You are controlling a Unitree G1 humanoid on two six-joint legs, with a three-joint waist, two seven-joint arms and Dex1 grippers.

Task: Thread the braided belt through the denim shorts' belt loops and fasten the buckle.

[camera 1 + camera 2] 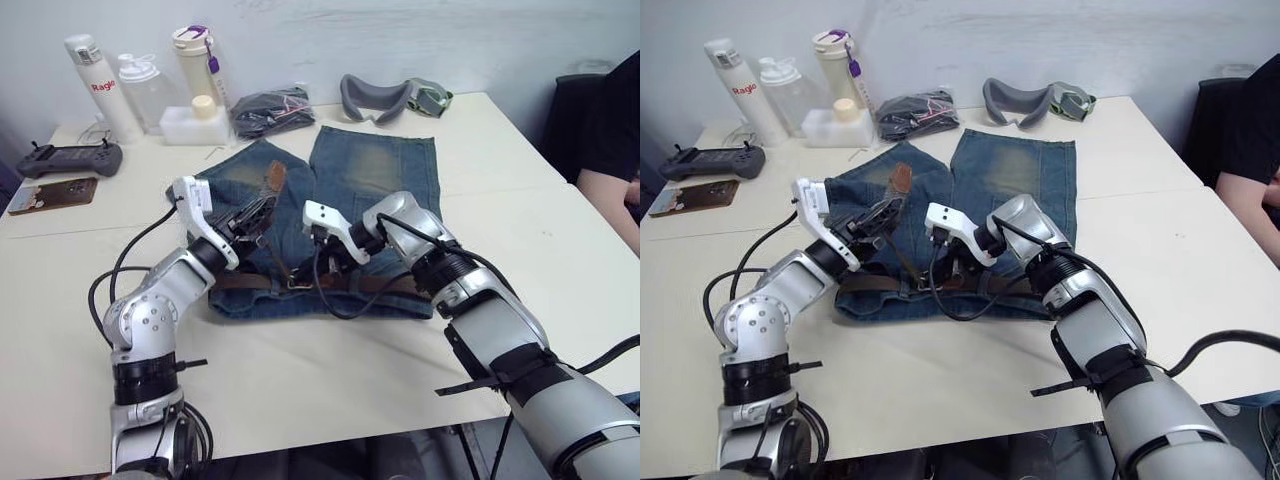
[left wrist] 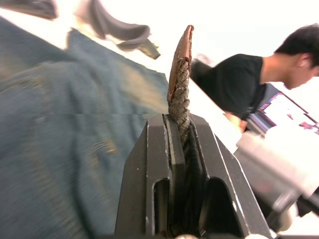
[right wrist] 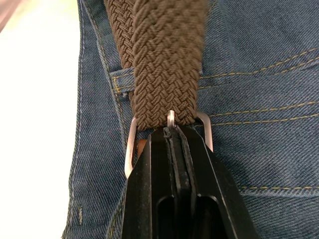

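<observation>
The denim shorts [image 1: 372, 168] lie flat mid-table, waistband toward me. Along the waistband runs the braided belt [image 1: 247, 282], and its free end rises to my left gripper [image 1: 257, 213], which is shut on the strap just below the tan leather tip [image 2: 181, 54]. My right gripper [image 3: 172, 130] is shut at the silver buckle [image 3: 130, 149], pinching near the prong where the brown weave [image 3: 167, 59] enters the frame. A belt loop [image 3: 122, 81] shows beside the strap there. In the left eye view the buckle [image 1: 299, 281] sits at the waistband's middle.
At the table's back stand bottles [image 1: 92, 82], a white container [image 1: 193, 122], a black fabric bundle [image 1: 272, 108] and grey goggles [image 1: 385, 98]. At the far left are a controller [image 1: 68, 158] and a phone [image 1: 52, 194]. A person [image 1: 610, 150] sits at the right edge.
</observation>
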